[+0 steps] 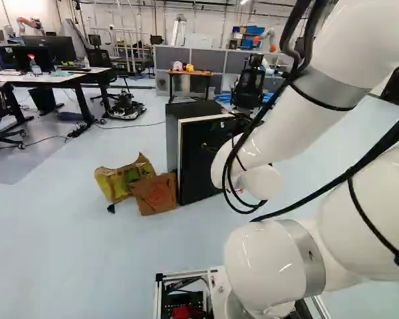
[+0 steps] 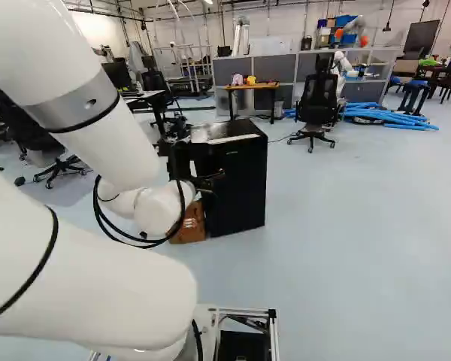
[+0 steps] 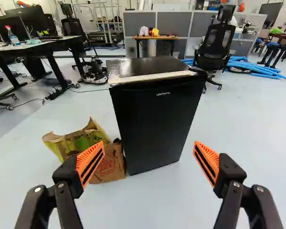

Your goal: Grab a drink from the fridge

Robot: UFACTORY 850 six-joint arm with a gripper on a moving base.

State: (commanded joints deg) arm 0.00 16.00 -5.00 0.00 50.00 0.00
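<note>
The gripper (image 2: 210, 182) holds its two fingers wide apart, with nothing between the orange pads (image 3: 90, 163) and neither touching anything. It points ahead and a little down at the black fridge (image 3: 155, 114), whose door is closed. Behind it, the white arm (image 1: 286, 123) bends forward, its forearm sloping down to the wrist. The fridge stands upright on the floor (image 3: 148, 205); at its left side in the left base view are a brown paper bag (image 1: 155, 194) and a yellow-green bag (image 1: 113, 183).
</note>
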